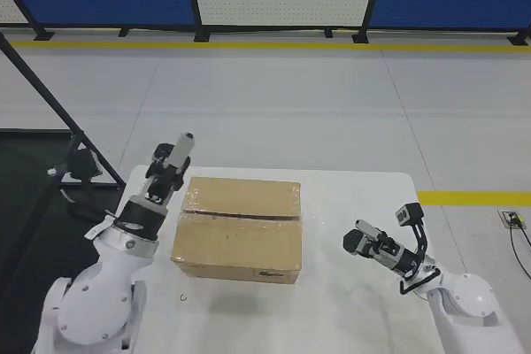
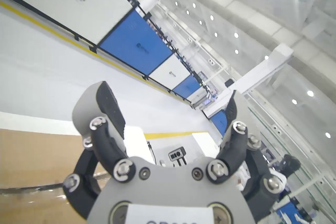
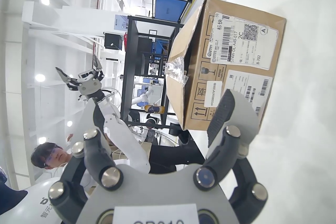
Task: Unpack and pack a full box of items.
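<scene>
A brown cardboard box (image 1: 239,230) lies in the middle of the white table, its top flaps folded down with crumpled clear tape (image 3: 176,70) along the seam. Shipping labels (image 3: 242,38) cover the end that faces my right gripper. My left gripper (image 1: 184,142) is held up beside the box's far left corner, tilted upward and away, open and empty (image 2: 170,107); a strip of the box (image 2: 31,156) lies below it. My right gripper (image 1: 358,232) hovers low over the table to the right of the box, pointing at it, open with nothing between its fingers (image 3: 161,101).
The white table (image 1: 363,195) has bare surface to the right of and in front of the box. A small ring-like scrap (image 1: 184,297) lies near the front left. A black metal frame (image 1: 35,88) stands off the table's left side.
</scene>
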`<move>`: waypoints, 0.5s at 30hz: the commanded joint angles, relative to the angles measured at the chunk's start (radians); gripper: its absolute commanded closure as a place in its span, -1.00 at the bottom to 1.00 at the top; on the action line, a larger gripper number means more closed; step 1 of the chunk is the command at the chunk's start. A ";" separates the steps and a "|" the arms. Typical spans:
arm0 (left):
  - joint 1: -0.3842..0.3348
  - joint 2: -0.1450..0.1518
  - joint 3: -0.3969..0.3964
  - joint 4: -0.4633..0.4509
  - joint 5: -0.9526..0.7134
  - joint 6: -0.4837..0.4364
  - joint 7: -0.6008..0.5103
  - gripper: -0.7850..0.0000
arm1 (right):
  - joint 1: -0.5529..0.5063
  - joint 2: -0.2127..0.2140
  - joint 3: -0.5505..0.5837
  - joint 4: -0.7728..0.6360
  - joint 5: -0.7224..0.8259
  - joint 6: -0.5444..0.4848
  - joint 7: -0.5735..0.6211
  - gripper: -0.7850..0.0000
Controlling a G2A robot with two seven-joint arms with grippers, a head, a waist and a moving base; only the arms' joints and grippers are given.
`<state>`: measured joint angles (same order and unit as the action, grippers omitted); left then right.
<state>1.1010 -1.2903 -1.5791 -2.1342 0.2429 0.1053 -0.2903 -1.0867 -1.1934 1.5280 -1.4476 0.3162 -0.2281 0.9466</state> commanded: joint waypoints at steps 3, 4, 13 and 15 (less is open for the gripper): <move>0.133 0.011 -0.219 0.017 -0.026 -0.066 -0.007 -1.00 | -0.003 -0.001 -0.011 -0.010 -0.008 0.004 -0.015 -1.00; 0.159 0.013 -0.256 0.031 -0.037 -0.082 -0.007 -1.00 | 0.002 -0.001 -0.022 -0.012 -0.028 0.011 -0.021 -1.00; 0.287 0.018 -0.355 0.159 -0.122 -0.165 -0.027 -1.00 | 0.123 -0.018 -0.167 0.043 -0.173 0.048 -0.156 -1.00; 0.289 0.019 -0.347 0.175 -0.134 -0.172 -0.035 -1.00 | 0.144 -0.022 -0.188 0.050 -0.188 0.046 -0.190 -1.00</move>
<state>1.3897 -1.2720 -1.9294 -1.9653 0.1131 -0.0639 -0.3218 -0.9511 -1.2138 1.3468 -1.3996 0.1334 -0.1798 0.7721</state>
